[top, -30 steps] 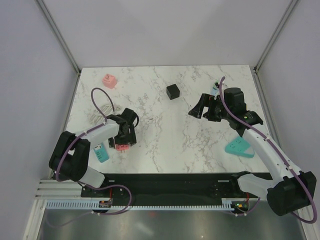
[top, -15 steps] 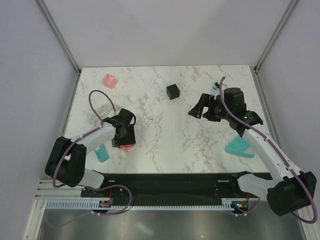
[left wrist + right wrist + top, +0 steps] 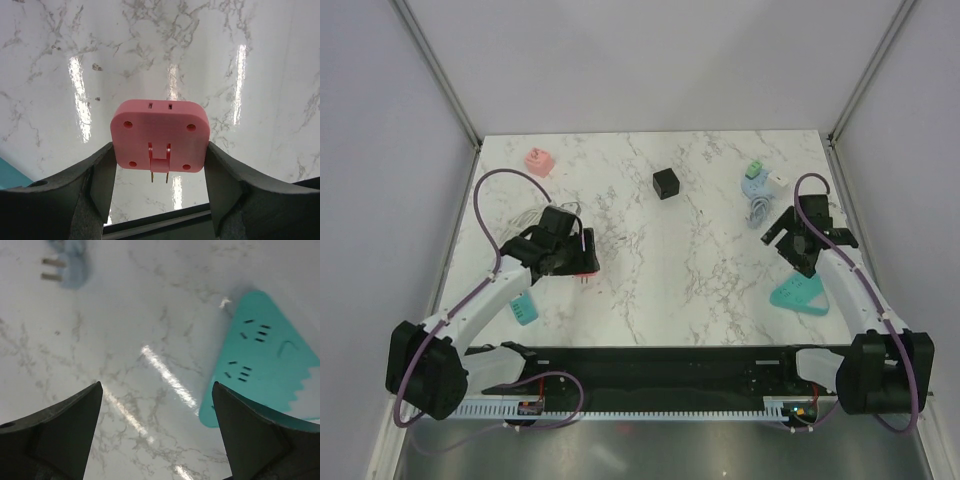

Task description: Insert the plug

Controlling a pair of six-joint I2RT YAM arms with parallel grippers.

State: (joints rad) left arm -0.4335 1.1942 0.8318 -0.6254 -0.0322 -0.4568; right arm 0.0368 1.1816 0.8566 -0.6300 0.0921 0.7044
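My left gripper (image 3: 580, 256) is shut on a pink plug adapter (image 3: 586, 268), held just above the table at the left. In the left wrist view the adapter (image 3: 159, 132) sits squarely between my fingers (image 3: 100, 175), its two metal prongs pointing toward the camera side and two slots on its far edge. My right gripper (image 3: 786, 243) is open and empty, over bare marble just above a teal triangular power strip (image 3: 798, 294). The strip's sockets show in the right wrist view (image 3: 260, 360), to the right of my gripper (image 3: 156, 405).
A light blue plug (image 3: 756, 186) with a grey cord and a green piece (image 3: 755, 167) lies at the back right, and shows in the right wrist view (image 3: 70, 267). A black cube (image 3: 667, 183), a second pink adapter (image 3: 538, 160), a white cable (image 3: 525, 218) and a small teal block (image 3: 523, 307) are also on the table.
My left gripper has carried the pink adapter a little farther from the near edge. My right arm has pulled back to the right, uncovering the blue plug.
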